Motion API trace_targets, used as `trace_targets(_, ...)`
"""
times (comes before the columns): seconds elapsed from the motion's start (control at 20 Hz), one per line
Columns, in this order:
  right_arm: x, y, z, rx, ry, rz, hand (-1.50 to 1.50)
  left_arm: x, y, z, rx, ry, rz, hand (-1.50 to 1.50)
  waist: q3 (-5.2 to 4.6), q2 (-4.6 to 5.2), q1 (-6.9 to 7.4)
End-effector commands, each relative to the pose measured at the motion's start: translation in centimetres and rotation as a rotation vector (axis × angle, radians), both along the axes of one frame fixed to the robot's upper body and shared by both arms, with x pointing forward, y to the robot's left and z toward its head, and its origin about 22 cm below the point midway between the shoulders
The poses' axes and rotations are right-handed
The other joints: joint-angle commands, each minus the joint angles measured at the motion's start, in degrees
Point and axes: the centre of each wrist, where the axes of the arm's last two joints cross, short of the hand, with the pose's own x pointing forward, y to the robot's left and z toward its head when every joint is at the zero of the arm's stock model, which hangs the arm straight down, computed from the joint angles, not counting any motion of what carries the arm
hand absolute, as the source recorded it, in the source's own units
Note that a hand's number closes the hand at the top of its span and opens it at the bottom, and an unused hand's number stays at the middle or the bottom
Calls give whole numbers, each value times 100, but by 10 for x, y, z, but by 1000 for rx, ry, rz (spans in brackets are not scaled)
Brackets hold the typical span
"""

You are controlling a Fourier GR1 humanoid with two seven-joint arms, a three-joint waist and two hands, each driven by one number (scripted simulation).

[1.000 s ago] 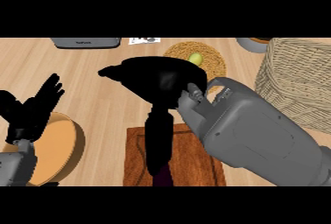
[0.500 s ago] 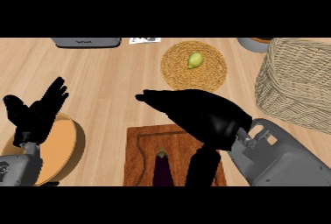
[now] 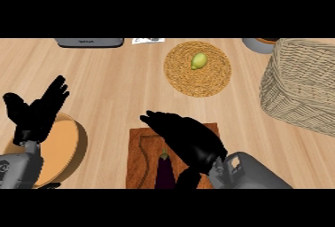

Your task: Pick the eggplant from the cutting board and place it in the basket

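The approach to the pick is judged to be in hand; nothing is grasped yet. The eggplant point(image 3: 164, 172) is seen lying on the cutting board point(image 3: 141, 153), partly hidden beneath the right hand point(image 3: 186, 139). That hand is held above the board with fingers extended, apart and holding nothing; contact with the eggplant cannot be confirmed. A descent and closure round the eggplant is called for next, then carriage to the basket point(image 3: 301, 91) at the right. The left hand point(image 3: 36, 113) is resting open at the left edge.
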Motion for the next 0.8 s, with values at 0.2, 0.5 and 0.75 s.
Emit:
trace_targets(0.2,-6,20,-62,69,33,-38,-150,4,-4,7,-14,-7,-11,0,-2,-2,4)
trace_targets(0.5,4,30,-83,-82,71,-15,-150,1,12,10,26,-5,18,0,-2,-2,13)
trace_targets(0.75,4,21,-121,-116,85,2,-150,3,-3,13,6,0,-8,0,-1,-2,8)
